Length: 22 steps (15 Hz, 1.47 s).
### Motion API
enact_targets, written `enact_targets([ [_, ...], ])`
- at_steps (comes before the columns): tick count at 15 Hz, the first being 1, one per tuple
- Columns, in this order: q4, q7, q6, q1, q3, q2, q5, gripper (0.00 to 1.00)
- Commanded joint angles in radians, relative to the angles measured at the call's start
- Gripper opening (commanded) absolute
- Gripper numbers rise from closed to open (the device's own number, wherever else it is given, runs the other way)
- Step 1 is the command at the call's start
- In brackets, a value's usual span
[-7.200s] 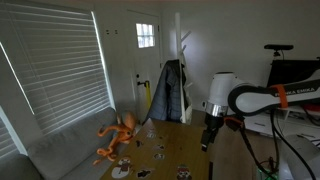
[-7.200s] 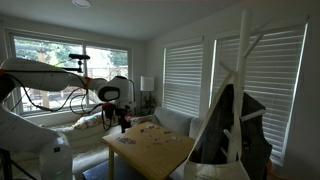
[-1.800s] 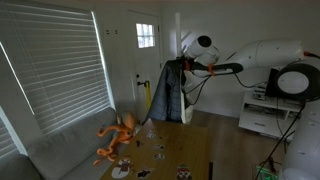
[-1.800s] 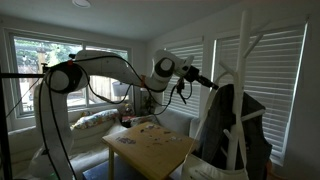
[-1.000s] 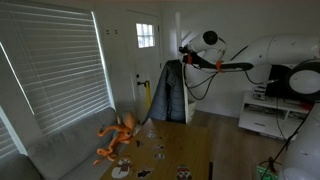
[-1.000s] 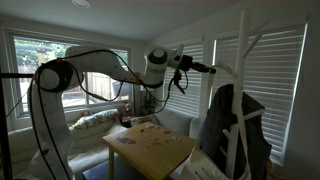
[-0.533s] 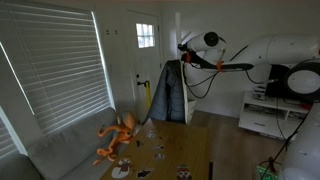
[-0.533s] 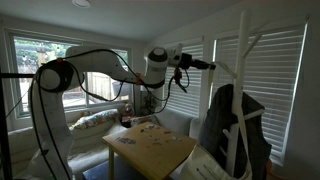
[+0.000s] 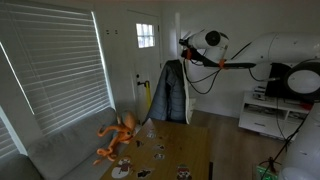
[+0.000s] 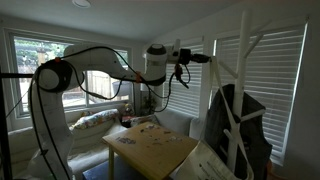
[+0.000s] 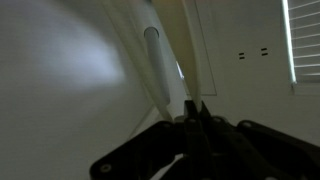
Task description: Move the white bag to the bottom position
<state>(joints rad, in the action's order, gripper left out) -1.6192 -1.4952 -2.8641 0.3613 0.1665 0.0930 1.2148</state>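
Note:
A white coat rack [image 10: 243, 50] [image 9: 179, 25] carries a dark jacket [image 10: 240, 120] [image 9: 175, 95]. The white bag [image 10: 212, 163] hangs low in front of the jacket, and its pale straps [image 10: 228, 128] run up across it. My gripper [image 10: 207, 58] [image 9: 184, 56] is high beside the rack's upper pegs. In the wrist view the gripper [image 11: 195, 108] is shut, with a thin pale strap [image 11: 140, 60] running down into its fingertips next to a white peg [image 11: 160, 55]. Most of the bag is hidden in that view.
A low wooden table [image 10: 150, 150] [image 9: 185, 150] with small items stands in front of the rack. An orange octopus toy [image 9: 118, 135] lies on the grey sofa [image 9: 60, 150]. Window blinds [image 9: 55, 60] and a door [image 9: 146, 50] line the walls.
The shut gripper has risen along the rack toward its top. The white straps and bag in front of the jacket have shifted.

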Motion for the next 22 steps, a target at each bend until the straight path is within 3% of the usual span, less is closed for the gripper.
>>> enact_targets([
  [1, -0.02, -0.083, 0.032, 0.014, -0.005, 0.036, 0.099, 0.01],
  [10, -0.186, -0.071, 0.15, 0.023, -0.001, 0.124, 0.103, 0.01],
  [16, -0.174, -0.187, 0.067, 0.051, 0.024, 0.068, 0.125, 0.01],
  [22, -0.171, -0.167, 0.027, 0.062, 0.066, 0.03, 0.082, 0.01],
])
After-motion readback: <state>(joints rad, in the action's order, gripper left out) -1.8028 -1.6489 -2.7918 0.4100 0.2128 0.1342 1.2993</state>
